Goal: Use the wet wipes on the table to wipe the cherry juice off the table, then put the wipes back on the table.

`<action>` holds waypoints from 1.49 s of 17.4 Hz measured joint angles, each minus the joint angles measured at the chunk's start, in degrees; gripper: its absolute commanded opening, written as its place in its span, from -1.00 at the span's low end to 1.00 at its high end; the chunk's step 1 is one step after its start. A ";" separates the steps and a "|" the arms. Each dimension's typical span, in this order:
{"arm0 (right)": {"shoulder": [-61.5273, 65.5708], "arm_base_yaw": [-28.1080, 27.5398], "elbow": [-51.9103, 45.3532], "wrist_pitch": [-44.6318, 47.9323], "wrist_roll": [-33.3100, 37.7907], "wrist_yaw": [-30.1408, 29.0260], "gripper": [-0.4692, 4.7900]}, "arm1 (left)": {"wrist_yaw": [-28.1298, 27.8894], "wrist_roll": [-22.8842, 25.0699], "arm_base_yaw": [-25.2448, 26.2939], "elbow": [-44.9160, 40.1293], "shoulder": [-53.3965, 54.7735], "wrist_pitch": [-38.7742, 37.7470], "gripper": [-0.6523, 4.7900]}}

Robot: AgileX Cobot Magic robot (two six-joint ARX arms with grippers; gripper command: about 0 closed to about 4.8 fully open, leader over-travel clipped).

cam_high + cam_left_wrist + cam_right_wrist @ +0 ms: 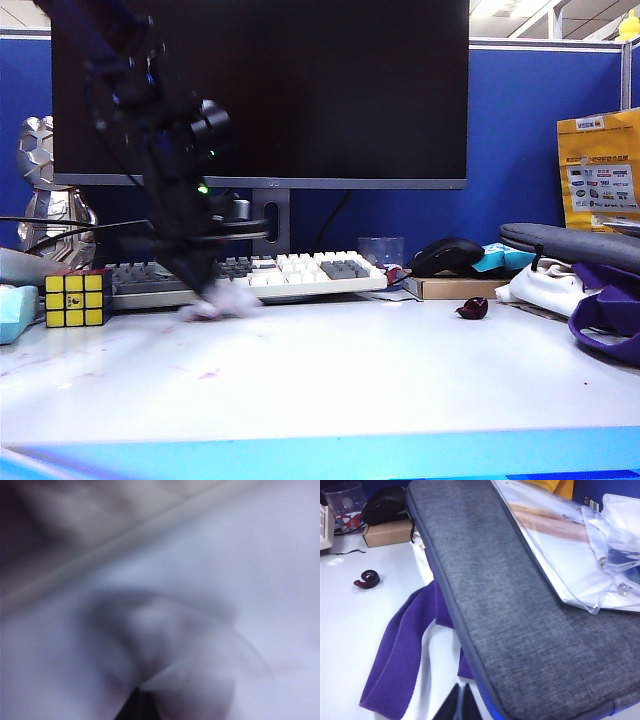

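Observation:
The wet wipes (225, 300) are a small white lump, motion-blurred, on the white table (400, 370) just in front of the keyboard. My left gripper (205, 292) reaches down from the upper left and is shut on them. In the left wrist view the wet wipes (165, 640) are a blurred pale lump directly ahead of my left gripper (141, 702), whose dark tips are together. Faint pink cherry juice (210, 374) marks the table nearer the front. My right gripper (461, 702) is shut and empty, above a purple strap (400, 660); it does not show in the exterior view.
A Rubik's cube (75, 298) and a pale blue block (14, 312) stand at the left. A keyboard (300, 270) and monitor (300, 90) lie behind. A dark red cherry (472, 308), a mouse (447, 255), a grey sleeve (520, 605) and a purple bag (605, 312) are on the right.

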 measured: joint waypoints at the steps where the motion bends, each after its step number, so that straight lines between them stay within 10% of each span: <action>1: 0.00 0.00 0.00 0.00 0.00 0.02 -0.82 | -4.44 2.91 0.02 0.00 -0.07 -2.12 -0.78; 5: 0.00 0.00 0.00 0.00 0.00 0.00 -0.82 | -10.78 10.88 0.11 -0.15 0.94 -13.11 -0.78; 13: 0.00 0.00 0.00 0.00 0.00 -0.02 -0.82 | 25.27 7.26 0.26 0.55 3.43 -7.82 -0.78; 16: 0.00 0.00 0.00 0.00 0.00 -0.02 -0.82 | 16.81 7.69 -0.39 0.96 3.10 -9.68 -0.78; 18: 0.00 0.00 0.00 0.00 0.00 0.00 -0.82 | -4.96 10.75 -0.98 1.16 2.34 -14.03 -0.78; 20: 0.00 -0.02 0.00 0.00 0.00 0.02 -0.82 | -7.63 11.21 0.39 1.16 2.36 -14.73 -0.78; 24: 0.00 0.00 0.00 0.00 0.00 0.00 -0.82 | 2.73 6.58 0.79 0.83 2.32 -11.43 -0.78; 26: 0.00 0.00 0.00 0.00 0.00 -0.04 -0.82 | 17.59 2.91 -0.42 0.70 3.39 -1.64 -0.78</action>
